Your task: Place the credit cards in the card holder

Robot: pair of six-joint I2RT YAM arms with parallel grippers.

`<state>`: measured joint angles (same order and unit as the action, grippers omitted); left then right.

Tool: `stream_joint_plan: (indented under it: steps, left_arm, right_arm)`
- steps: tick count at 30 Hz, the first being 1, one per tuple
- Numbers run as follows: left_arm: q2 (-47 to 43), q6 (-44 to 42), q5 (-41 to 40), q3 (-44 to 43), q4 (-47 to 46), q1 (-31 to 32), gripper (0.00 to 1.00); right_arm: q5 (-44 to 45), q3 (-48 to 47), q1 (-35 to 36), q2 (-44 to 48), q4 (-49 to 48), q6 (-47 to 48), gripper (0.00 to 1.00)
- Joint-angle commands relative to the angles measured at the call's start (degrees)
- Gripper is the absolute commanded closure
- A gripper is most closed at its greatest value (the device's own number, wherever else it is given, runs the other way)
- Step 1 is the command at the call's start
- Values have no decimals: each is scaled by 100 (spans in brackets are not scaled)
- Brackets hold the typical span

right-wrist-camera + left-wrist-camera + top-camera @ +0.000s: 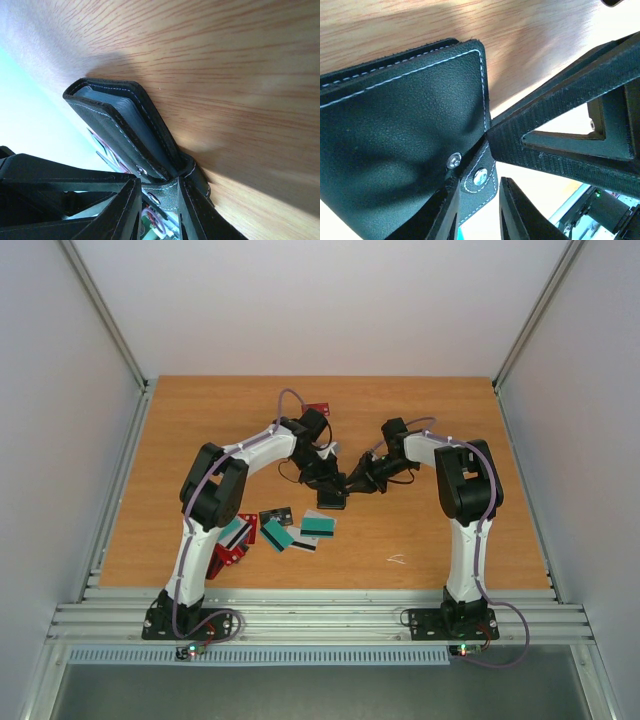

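Black grained leather with white stitching: the card holder [333,497] is at mid-counter, directly between my two wrists. It stands slightly agape, and a pale grey-blue lining shows between its two black covers. A shadow lies on the wood close beneath it. I cannot tell whether it rests on the counter [450,420] or hangs just above it.

A short stitched strap tab [479,186] with a metal snap projects from one edge of the holder.

Left fingers [442,215]: drawn close together with only a narrow gap, and the strap tab lies in line with that gap.

Right fingers [125,210]: equally narrow, at the strap end of the holder from the opposite side. In the left wrist view, one right fingertip touches the holder's edge just above the snap.

The credit cards [318,525] lie loose on the counter, nearer my bases and to the left of the holder. They are teal, red and dark-striped pieces, some overlapping, and some are partly hidden under my left arm. They are apart from the holder. One more red card [317,408] lies on the far side, behind my left arm.
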<state>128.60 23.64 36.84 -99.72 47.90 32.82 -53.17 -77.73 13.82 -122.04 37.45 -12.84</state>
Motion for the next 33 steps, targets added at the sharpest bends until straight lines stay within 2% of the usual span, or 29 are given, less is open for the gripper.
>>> stream_joint_plan:
  steps: [1,5,12,27,33]
  left_arm:
    - [107,75,-18,32,-127,-13,74]
    - [176,71,-122,55,-91,-7,71]
    - [343,101,73,47,-221,31,74]
    - [396,159,249,46,-391,66,82]
    - [403,137,266,15,-373,82,89]
  right_arm:
    - [210,82,85,-117,133,36,77]
    - [228,107,92,-134,122,53,78]
    - [253,136,95,-178,95,79,78]
    - [289,171,108,-180,87,96,79]
    - [297,171,104,-179,96,106,79]
